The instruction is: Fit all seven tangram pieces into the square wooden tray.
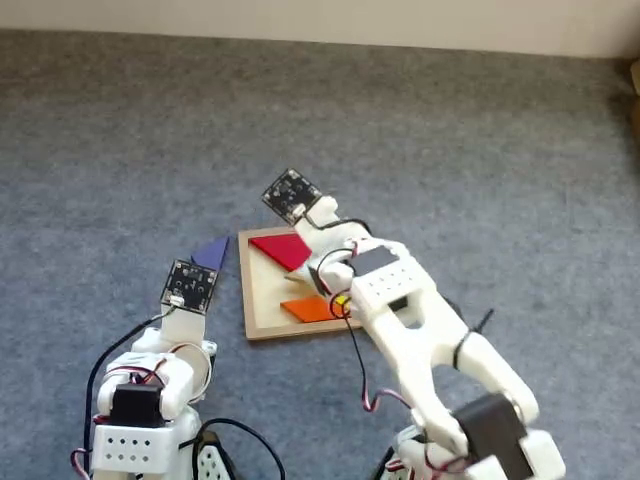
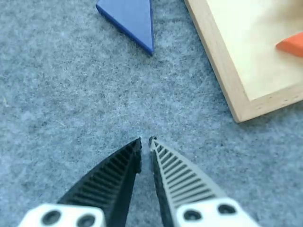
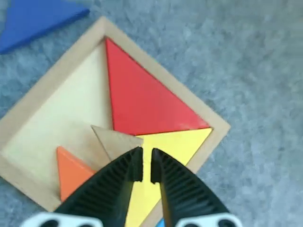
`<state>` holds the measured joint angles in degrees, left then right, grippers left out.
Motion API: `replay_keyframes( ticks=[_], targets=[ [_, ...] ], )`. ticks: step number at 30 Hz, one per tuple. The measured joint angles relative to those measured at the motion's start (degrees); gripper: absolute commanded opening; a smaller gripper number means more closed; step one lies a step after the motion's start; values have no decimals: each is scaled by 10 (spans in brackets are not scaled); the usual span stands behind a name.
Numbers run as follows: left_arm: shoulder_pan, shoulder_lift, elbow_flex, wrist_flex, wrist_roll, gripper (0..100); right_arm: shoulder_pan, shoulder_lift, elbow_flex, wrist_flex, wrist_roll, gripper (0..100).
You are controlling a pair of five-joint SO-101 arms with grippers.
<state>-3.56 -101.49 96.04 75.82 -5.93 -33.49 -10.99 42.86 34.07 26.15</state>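
The square wooden tray (image 1: pixel 244 285) lies on a fuzzy grey tabletop (image 1: pixel 450 150). It holds a flat red triangle (image 3: pixel 142 99), yellow triangle (image 3: pixel 165 146), orange triangle (image 3: pixel 71 172) and bare-wood triangle (image 3: pixel 113 139). A blue triangle (image 2: pixel 130 16) lies outside at its 10 o'clock. Both ribbed pincers are closed on nothing: the right pincer (image 3: pixel 146 163) above the tray, the left pincer (image 2: pixel 145 142) at its 9 o'clock.
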Motion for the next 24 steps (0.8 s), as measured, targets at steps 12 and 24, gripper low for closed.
replay_keyframes(
  ticks=[12,24],
  targets=[
    [0,0,0,0,0,51,0,28,0,-11,-1,36],
    [0,0,0,0,0,51,-2,28,-1,8,-2,36]
  ],
)
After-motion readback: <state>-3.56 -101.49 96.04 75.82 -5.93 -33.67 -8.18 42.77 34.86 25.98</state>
